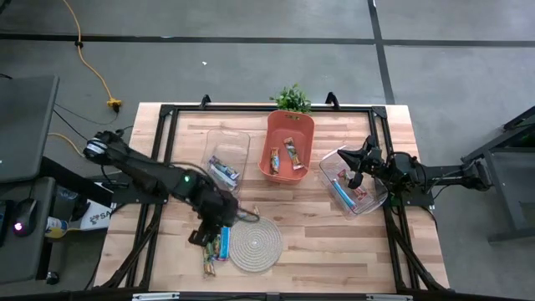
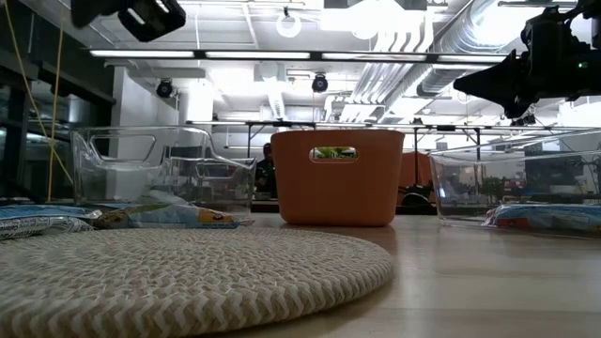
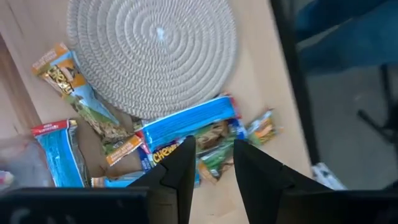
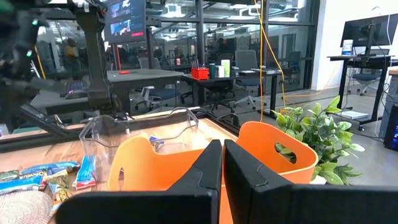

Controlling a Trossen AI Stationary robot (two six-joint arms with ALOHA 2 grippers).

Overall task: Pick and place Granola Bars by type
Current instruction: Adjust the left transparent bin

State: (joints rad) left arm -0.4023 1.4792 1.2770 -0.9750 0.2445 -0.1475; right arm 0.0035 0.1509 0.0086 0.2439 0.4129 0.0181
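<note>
A small pile of granola bars (image 1: 216, 247) lies on the table at the near left rim of the round woven mat (image 1: 255, 243). In the left wrist view a light blue bar (image 3: 186, 126) lies over a green-brown one (image 3: 214, 148), with another green-brown bar (image 3: 93, 111) and another blue bar (image 3: 59, 154) beside them. My left gripper (image 3: 214, 169) hangs open well above this pile, pointing steeply down, with nothing between its fingers. My right gripper (image 4: 222, 163) is shut and level over the right clear bin (image 1: 351, 180).
An orange bin (image 1: 290, 146) with green-brown bars stands at the far middle, next to a small plant (image 1: 292, 99). A clear bin (image 1: 227, 155) at the far left holds blue bars. The right clear bin holds a blue bar (image 1: 341, 192).
</note>
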